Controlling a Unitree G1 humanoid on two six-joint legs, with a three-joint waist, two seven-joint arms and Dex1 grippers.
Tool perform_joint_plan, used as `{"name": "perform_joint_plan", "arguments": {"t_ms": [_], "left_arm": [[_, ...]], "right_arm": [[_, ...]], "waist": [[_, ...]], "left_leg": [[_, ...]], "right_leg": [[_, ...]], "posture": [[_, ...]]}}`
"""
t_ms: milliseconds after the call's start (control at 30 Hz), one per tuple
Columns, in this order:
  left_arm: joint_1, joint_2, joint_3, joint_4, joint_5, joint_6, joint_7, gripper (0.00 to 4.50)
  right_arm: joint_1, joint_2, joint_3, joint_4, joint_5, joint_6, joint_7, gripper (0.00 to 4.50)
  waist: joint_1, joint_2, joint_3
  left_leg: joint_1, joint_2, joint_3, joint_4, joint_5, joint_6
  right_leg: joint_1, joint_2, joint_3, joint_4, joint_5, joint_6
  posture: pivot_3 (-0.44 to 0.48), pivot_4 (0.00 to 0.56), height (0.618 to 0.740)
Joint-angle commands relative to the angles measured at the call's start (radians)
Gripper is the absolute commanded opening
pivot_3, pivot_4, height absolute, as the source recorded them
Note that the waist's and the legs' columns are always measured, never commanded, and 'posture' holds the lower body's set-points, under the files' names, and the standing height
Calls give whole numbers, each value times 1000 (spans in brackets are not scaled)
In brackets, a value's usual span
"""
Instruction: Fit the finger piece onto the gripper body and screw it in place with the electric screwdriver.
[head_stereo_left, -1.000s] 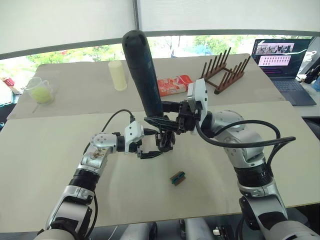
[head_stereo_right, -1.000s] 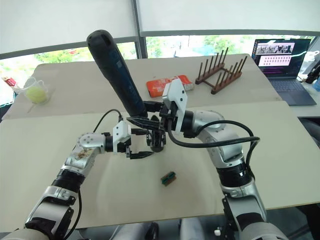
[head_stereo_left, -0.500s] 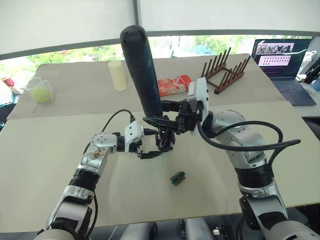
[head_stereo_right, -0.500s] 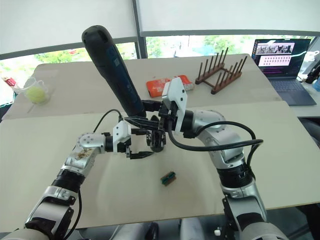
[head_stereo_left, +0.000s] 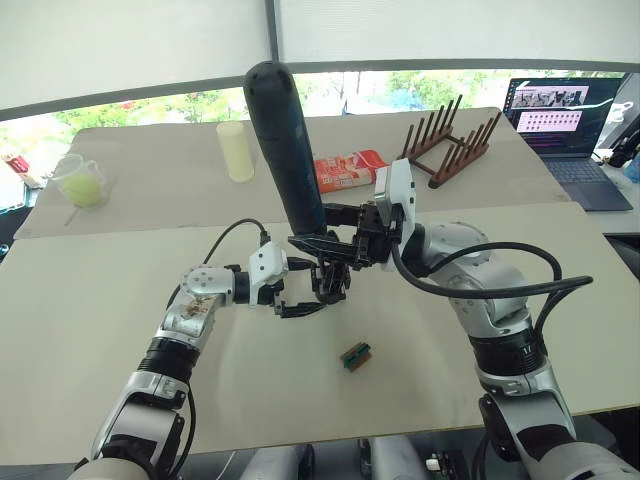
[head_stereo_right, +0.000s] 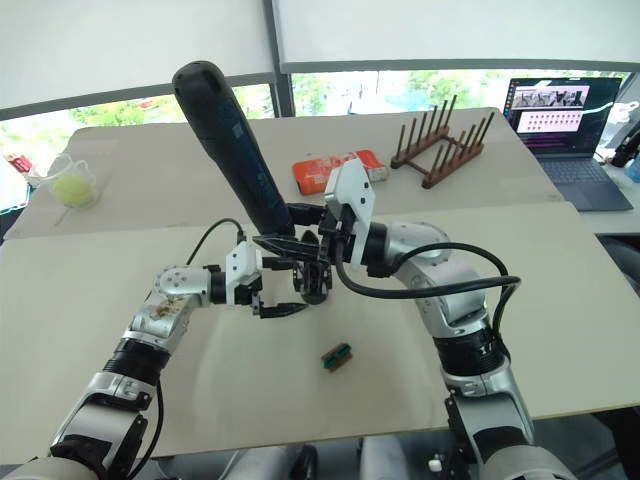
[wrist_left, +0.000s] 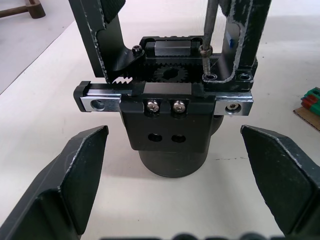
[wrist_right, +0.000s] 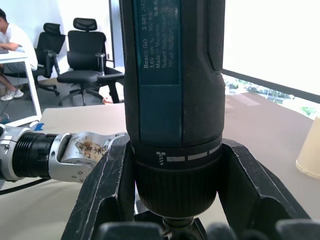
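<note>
The gripper body (wrist_left: 170, 125) stands upright on the table (head_stereo_left: 120, 290), with black finger pieces rising from its toothed rail. One finger piece (wrist_left: 247, 35) stands beside the thin metal bit (wrist_left: 207, 25), whose tip rests on a screw at that piece's foot. My right gripper (head_stereo_left: 325, 240) is shut on the electric screwdriver (head_stereo_left: 285, 140), which leans up and to the left above the body. My left gripper (head_stereo_left: 300, 290) is open, with a finger (wrist_left: 65, 185) on either side of the body's base and not touching it.
A small green-brown block (head_stereo_left: 355, 356) lies in front of the body. On the far table are a yellow cup (head_stereo_left: 236, 150), a green mug (head_stereo_left: 80, 180), an orange package (head_stereo_left: 345, 170), a wooden rack (head_stereo_left: 450, 145) and a laptop (head_stereo_left: 560, 110).
The screwdriver's top swayed slightly to the left and came back. The left gripper and the gripper body have not moved.
</note>
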Motion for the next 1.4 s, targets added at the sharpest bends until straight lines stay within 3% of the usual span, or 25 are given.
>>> {"name": "perform_joint_plan", "arguments": {"t_ms": [33,1400], "left_arm": [[-12,2,7,-27,-4,-14,0,4500],[-19,0,8,-17,-3,-18,1,4500]], "right_arm": [[-6,5,-21,-26,9,-46,3,1906],[2,13,-20,-49,19,-26,-5,1906]], "waist": [[0,0,0],[0,0,0]], "left_leg": [[0,0,0,0,0,0],[0,0,0,0,0,0]], "right_leg": [[0,0,0,0,0,0],[0,0,0,0,0,0]], "posture": [[0,150,740],[0,150,740]]}}
